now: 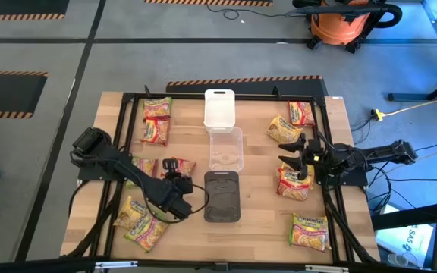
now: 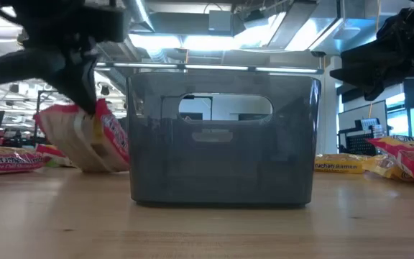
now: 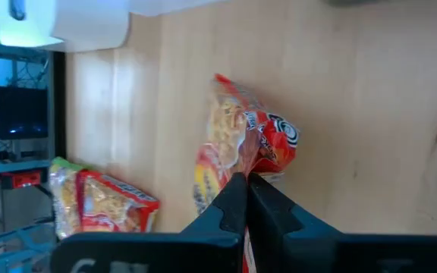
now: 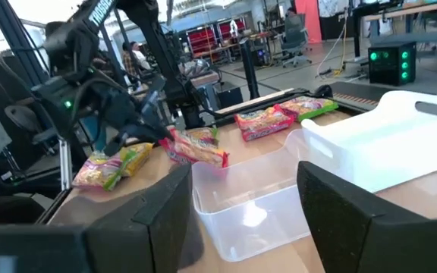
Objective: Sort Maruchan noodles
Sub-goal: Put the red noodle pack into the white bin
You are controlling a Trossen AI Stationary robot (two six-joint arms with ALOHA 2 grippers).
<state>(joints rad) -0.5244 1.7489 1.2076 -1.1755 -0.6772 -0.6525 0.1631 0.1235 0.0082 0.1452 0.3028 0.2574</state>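
The left pincer (image 1: 174, 171) is fully closed on the edge of a red-orange noodle packet (image 1: 179, 166), just left of the dark tray (image 1: 222, 196) near the middle of the worktop (image 1: 264, 216). In the low view the packet (image 2: 85, 137) stands tilted under the fingers; whether its lower edge is clear of the worktop cannot be told from that view. The left wrist view shows the fingertips (image 3: 247, 199) pinched together on the crinkled wrapper.

The right pincer (image 1: 298, 155) hangs open and empty over the right half of the worktop, above a packet (image 1: 294, 182) lying there.

Three trays sit in a row down the centre: white (image 1: 219, 106), clear (image 1: 226, 149) and dark. The other packets lie scattered on both sides.

The step in hand appears to be the pick-up of one packet. The next move calls for a clean lift, then a carry over the clear tray, with the thin grip on the wrapper edge held firm.
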